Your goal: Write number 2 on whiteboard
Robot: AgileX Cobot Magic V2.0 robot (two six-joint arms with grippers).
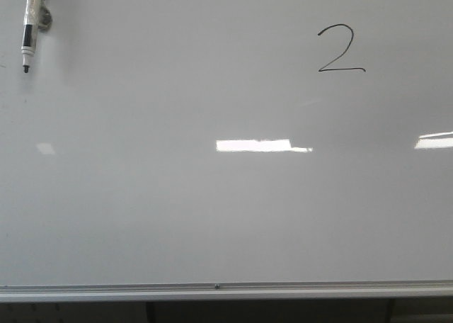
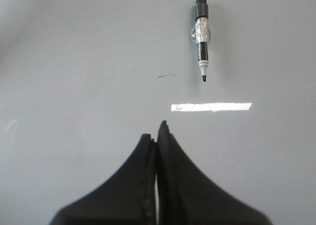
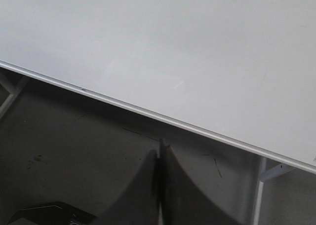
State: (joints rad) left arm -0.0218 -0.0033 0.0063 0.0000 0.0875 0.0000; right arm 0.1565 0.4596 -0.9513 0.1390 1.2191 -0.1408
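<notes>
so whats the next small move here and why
Probably none beyond holding both arms back: the number 2 is already drawn complete on the whiteboard, the marker sits apart at the upper left, and the left gripper and right gripper look shut and empty.
</notes>
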